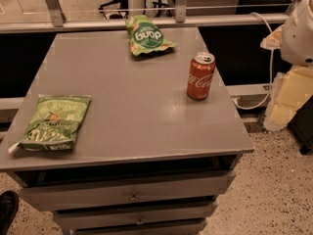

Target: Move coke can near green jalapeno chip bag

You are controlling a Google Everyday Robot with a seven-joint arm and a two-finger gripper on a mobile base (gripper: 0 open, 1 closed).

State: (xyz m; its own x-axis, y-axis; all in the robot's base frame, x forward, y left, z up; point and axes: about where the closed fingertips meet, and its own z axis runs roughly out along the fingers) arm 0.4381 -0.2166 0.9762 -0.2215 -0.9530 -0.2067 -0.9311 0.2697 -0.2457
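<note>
The grey table (pixel 132 106) fills most of my view, with its drawers (pixel 132 196) stacked along the bottom of the frame. At the upper right edge I see a white rounded section of the arm (pixel 302 33) and the claw's pale fingers, off the table and well apart from everything on it. The claw itself is inside the frame, near that right edge, wide open, and nothing suggests it holds anything.

The green jalapeno chip bag (pixel 55 122) lies flat at the lower left of the frame, close to the table's front left corner. A smaller dang pouch (pixel 146 35) lies at the upper centre, near the far edge. The coke can (pixel 201 76) stands upright at the right of centre, near the table's right edge, well apart from both bags.

I judge the task to be at its very start: the can is untouched and the reach has not begun. The next move calls for bringing the claw in from the right, spread around the can's body, closing on it, then carrying it across the bare middle of the table toward the lower left and setting it upright just beside the chip bag, not the dang pouch
</note>
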